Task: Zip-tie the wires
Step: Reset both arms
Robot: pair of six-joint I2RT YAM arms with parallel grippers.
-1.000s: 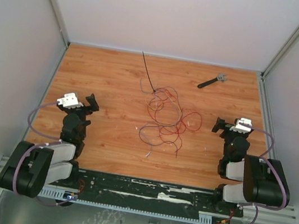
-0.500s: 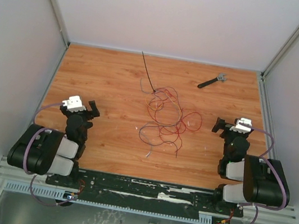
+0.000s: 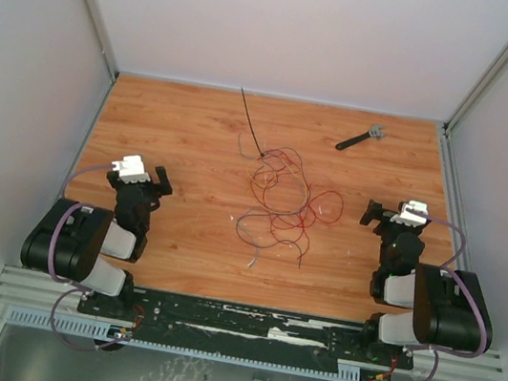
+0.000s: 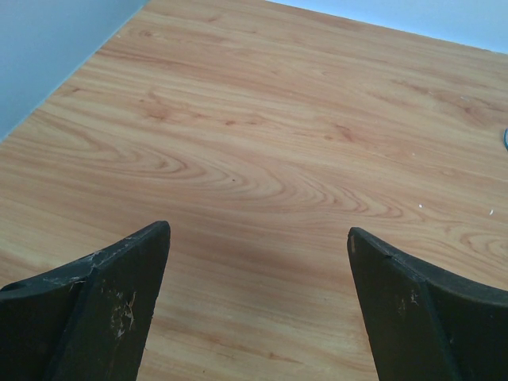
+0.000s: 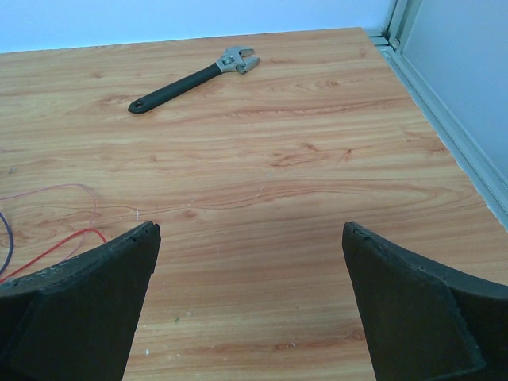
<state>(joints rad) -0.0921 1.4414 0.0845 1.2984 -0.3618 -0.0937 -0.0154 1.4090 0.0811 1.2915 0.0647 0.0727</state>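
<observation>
The wires (image 3: 281, 200) lie in a loose, mostly red tangle on the wooden table (image 3: 195, 133), mid-table. The zip tie (image 3: 251, 122) is a thin black strip lying just behind them, its near end touching the tangle. My left gripper (image 3: 159, 180) is open and empty, left of the wires and apart from them. In the left wrist view it (image 4: 258, 230) hangs over bare wood. My right gripper (image 3: 371, 212) is open and empty, right of the wires. In the right wrist view it (image 5: 250, 228) is over bare wood, with red wire strands (image 5: 55, 242) at the left edge.
A short black tool with a grey head (image 3: 359, 138) lies at the back right, also in the right wrist view (image 5: 190, 79). White walls with metal rails enclose the table on three sides. Purple cables loop at both arms.
The left arm has swung its shoulder and elbow up and inward, and its wrist has shifted slightly right. The right arm, wires and zip tie have not moved.
</observation>
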